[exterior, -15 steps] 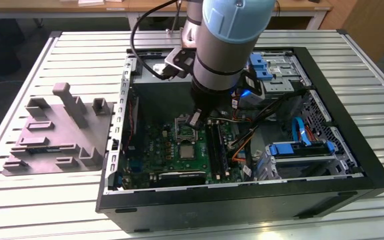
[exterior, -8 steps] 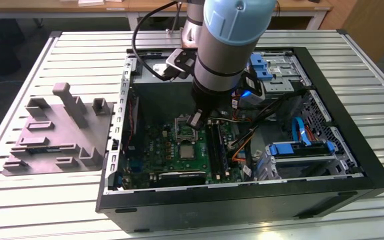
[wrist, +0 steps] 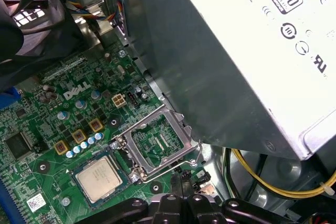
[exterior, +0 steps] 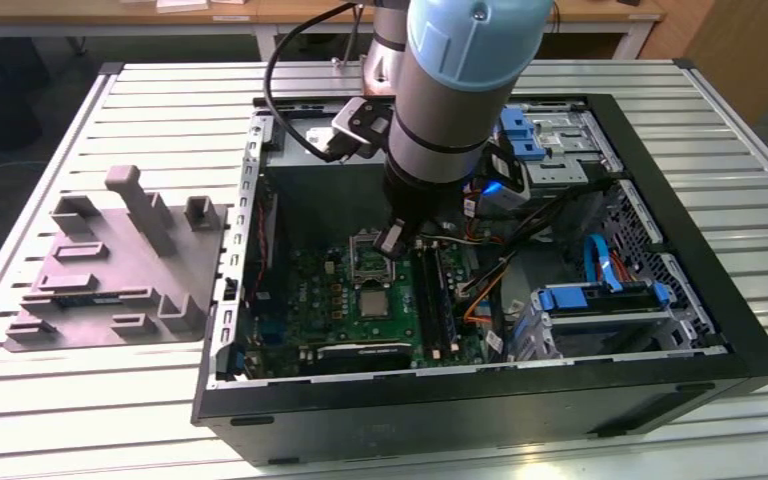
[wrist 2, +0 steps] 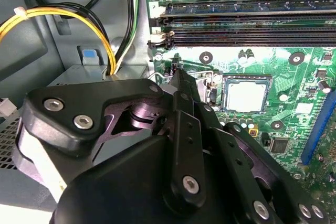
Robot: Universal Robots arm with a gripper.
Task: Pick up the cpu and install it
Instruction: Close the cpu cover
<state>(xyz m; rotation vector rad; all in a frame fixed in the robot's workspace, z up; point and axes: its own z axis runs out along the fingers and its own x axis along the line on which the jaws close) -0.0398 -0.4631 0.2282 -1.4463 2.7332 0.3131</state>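
The cpu (wrist: 98, 178) is a small square chip with a pale silvery top. It lies flat in its socket on the green circuit board (wrist: 63, 119). It also shows in the second wrist view as the cpu (wrist 2: 245, 95) and in the exterior view as the cpu (exterior: 375, 303). The socket's metal frame (wrist: 155, 142) stands swung open beside the chip, with its wire lever (wrist: 197, 153) loose. My gripper (exterior: 392, 240) hangs inside the case just above that open frame. Its fingertips (wrist 2: 176, 73) are pressed together and hold nothing. The gripper (wrist: 184, 179) is close to the lever.
The board sits deep in an open black computer case (exterior: 704, 330) on a slatted white table. A grey power supply box (wrist: 236, 51) and yellow cables (wrist 2: 63, 14) crowd one side, and memory slots (wrist 2: 236, 24) run along another. A grey moulded holder (exterior: 104, 270) stands outside at the exterior view's left.
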